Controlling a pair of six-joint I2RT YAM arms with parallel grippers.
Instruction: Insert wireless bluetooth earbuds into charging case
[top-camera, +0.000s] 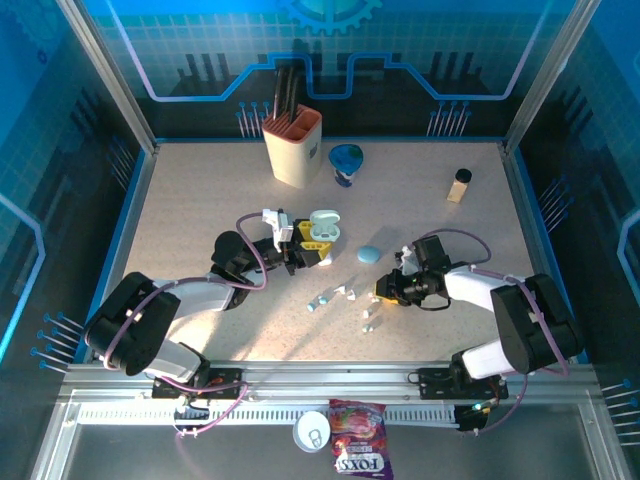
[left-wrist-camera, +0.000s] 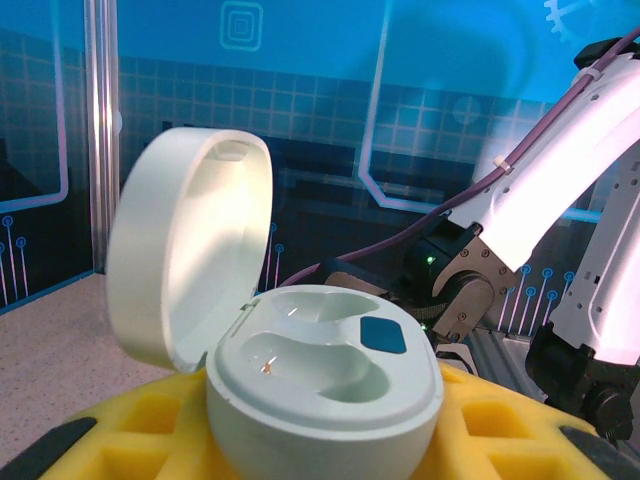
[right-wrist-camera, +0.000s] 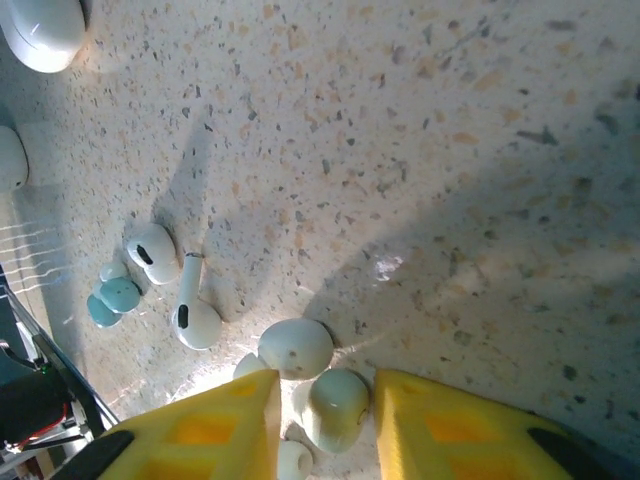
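Right wrist: right claw (right-wrist-camera: 324, 385) straddles a pale teal earbud (right-wrist-camera: 336, 408), jaws apart, not yet pinching.
Left claw (left-wrist-camera: 320, 435) grips the open charging case (left-wrist-camera: 322, 385) mid-worktop (right-wrist-camera: 450, 150), left of centre; the teal bud lies near the middle, toward the near edge. A white earbud (right-wrist-camera: 295, 347) sits just beside it, so closing now could catch both or squirt the smooth bud sideways.

Bright blue-tinted light, hard shadows, soft close foreground
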